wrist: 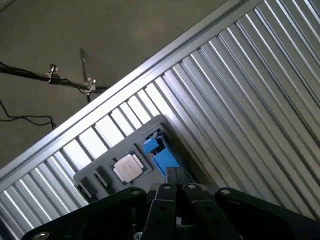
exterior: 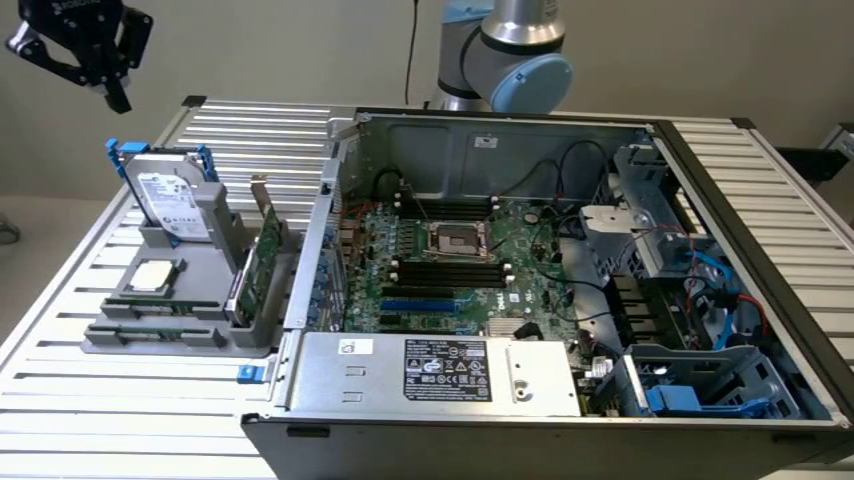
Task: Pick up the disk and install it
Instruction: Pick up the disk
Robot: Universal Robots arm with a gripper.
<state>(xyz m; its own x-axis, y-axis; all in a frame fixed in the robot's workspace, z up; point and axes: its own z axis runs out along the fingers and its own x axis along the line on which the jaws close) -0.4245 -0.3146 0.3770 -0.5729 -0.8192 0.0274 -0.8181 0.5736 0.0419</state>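
The step in hand is judged to be the approach for the pick-up; nothing has been lifted yet. The hand [exterior: 107, 85] is seen raised high above the far corner of the counter [exterior: 120, 420] on the exterior view's left. It is well apart from everything below it, and it is closed and empty, with its fingers brought together. In the wrist view the hand [wrist: 173, 175] is pointed down toward the parts holder.

The disk [exterior: 174, 195] is stood upright on its edge in the grey holder [exterior: 187, 335], at the holder's far end. The holder lies near the counter's edge on the exterior view's left. The white label is turned toward the near edge, and the blue carrier frame [wrist: 159, 155] is wrapped around the drive. A processor chip [exterior: 154, 277] is laid flat in the holder just nearer the front. A green circuit card [exterior: 263, 255] is slotted upright on the side toward the open computer case [exterior: 534, 130]. The case is laid on its side along the counter's middle. The drive cage [exterior: 694, 385] with blue fittings is seen at its near corner on the exterior view's right.

A grasp is judged to call for parted fingers, alignment over the top edge of the disk, and a descent kept clear of the chip and card.
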